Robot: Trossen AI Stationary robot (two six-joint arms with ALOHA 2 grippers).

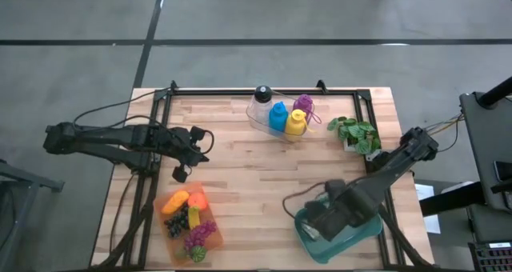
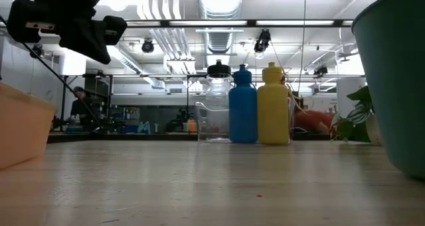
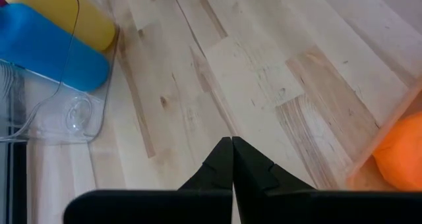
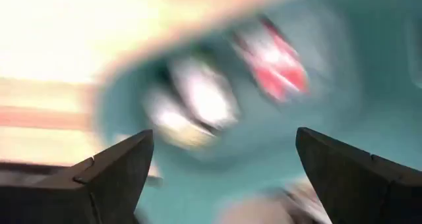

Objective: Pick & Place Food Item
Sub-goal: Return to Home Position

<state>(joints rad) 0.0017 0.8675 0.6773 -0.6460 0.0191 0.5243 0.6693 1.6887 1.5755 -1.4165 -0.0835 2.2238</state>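
The wooden table [image 1: 240, 184] bears a green bin [image 1: 314, 245], an orange tray [image 1: 212, 214], a bottle holder [image 1: 253, 124] and a plant [image 1: 356, 134].

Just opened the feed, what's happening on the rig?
The right claw hangs open and empty over the green bin on the right of the table, with cans lying inside it. The left claw is shut on nothing, above the wood near the orange fruit tray. Nothing is being carried.

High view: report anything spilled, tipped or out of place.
Nothing stands out. Plastic bottles stand upright in the clear tray, toy fruit lies inside the orange tray, the right gripper hangs over the green bin, left gripper over bare wood.
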